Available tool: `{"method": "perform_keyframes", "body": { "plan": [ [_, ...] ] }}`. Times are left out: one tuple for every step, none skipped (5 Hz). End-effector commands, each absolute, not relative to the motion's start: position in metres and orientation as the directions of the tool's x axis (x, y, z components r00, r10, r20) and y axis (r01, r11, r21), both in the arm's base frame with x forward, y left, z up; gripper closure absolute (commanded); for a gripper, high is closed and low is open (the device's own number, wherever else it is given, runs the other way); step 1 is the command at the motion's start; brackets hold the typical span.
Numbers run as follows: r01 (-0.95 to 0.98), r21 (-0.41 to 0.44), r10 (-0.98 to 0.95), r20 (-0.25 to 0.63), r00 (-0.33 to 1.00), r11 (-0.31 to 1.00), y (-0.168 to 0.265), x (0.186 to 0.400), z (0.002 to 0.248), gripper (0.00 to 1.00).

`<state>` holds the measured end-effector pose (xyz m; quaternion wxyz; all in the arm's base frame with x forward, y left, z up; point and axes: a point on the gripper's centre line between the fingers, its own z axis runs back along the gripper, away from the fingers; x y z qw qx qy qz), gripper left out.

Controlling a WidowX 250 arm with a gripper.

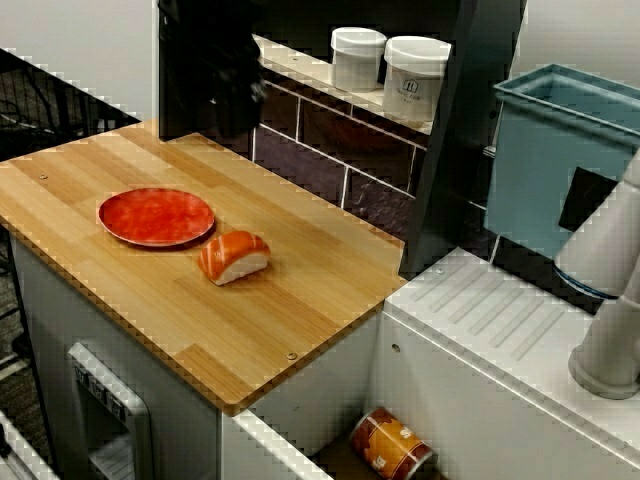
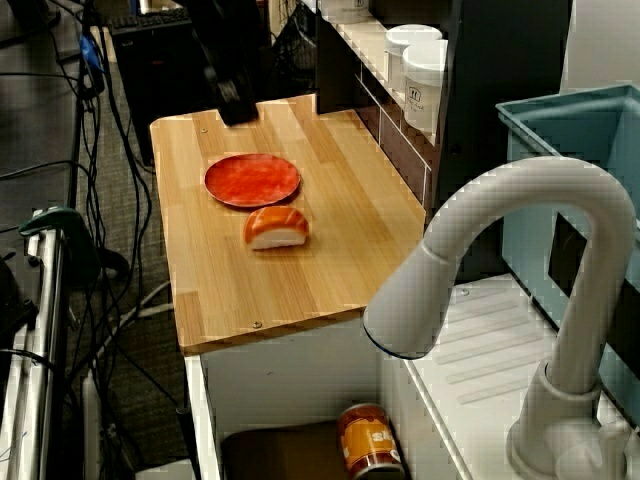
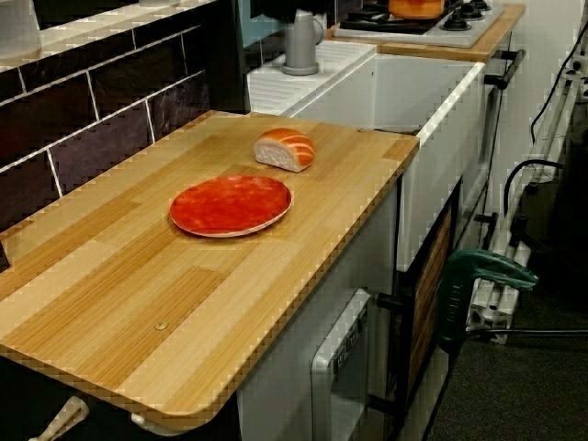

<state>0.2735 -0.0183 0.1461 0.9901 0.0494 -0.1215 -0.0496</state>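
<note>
Wooden counter [image 1: 300, 300] had the salmon sushi piece [image 1: 233, 257] lying just beside the red plate [image 1: 156, 216], on the side nearer the sink [image 1: 320, 390]. The dark gripper [image 2: 238, 105] hung over the far back corner, well apart from both, too shadowy for me to tell if its jaws were wide or pinched. My worry was that the sushi looked rounded and slick, so an off-centre pinch could squirt it out sideways, bump the plate, or send it over the edge into the sink where a can [image 1: 392, 447] lay.
</note>
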Motion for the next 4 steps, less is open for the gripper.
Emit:
{"method": "perform_keyframes", "body": {
  "plan": [
    [0.029, 0.15, -0.069, 0.268, 0.961, 0.988, -0.019, 0.288, 0.123, 0.0],
    [0.077, 0.165, -0.108, 0.189, 0.976, 0.983, -0.016, 0.286, 0.109, 0.0],
    [0.162, 0.151, -0.187, 0.17, 0.968, 0.975, -0.009, 0.276, 0.101, 0.0],
    [0.271, 0.097, -0.285, 0.182, 0.941, 0.958, -0.005, 0.266, 0.094, 0.0]
  ]
}}
